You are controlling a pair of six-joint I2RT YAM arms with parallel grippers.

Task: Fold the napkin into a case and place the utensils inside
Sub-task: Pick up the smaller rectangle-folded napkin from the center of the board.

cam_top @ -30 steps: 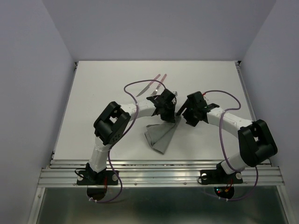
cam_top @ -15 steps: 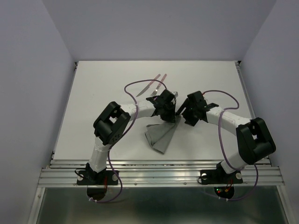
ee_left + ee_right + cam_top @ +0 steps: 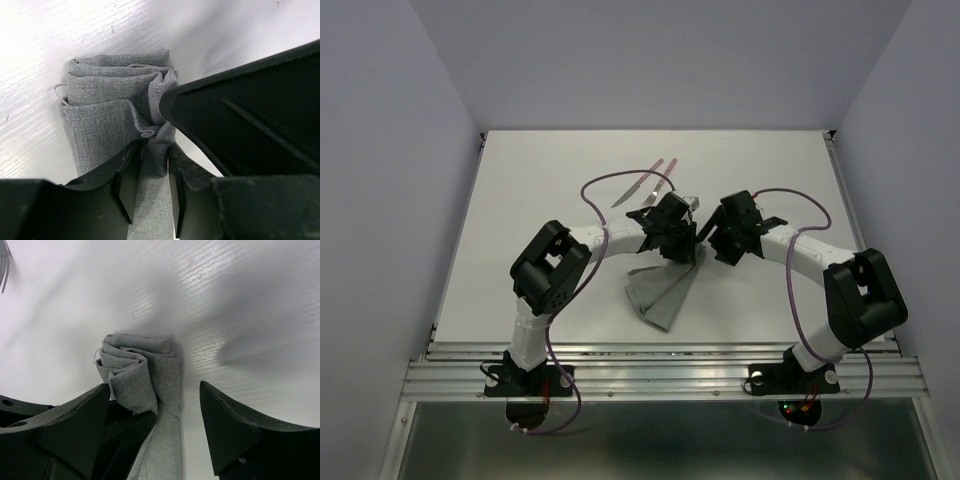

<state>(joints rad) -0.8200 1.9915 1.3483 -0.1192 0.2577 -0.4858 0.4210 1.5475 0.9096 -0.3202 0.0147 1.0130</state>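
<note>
Top external view: the grey napkin (image 3: 658, 295) lies bunched mid-frame on the desk (image 3: 540, 190), with the utensils (image 3: 650, 180) above it. Left wrist view: the left fingers (image 3: 129, 175) pinch a crumpled wad of it, so pulling may undo folds. Right wrist view: the right fingers (image 3: 235, 425) are spread astride the rolled end and could snag extra layers.

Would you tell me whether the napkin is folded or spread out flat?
Folded: the napkin is a narrow layered strip, its far end bunched in folds, where the left gripper pinches it.
</note>
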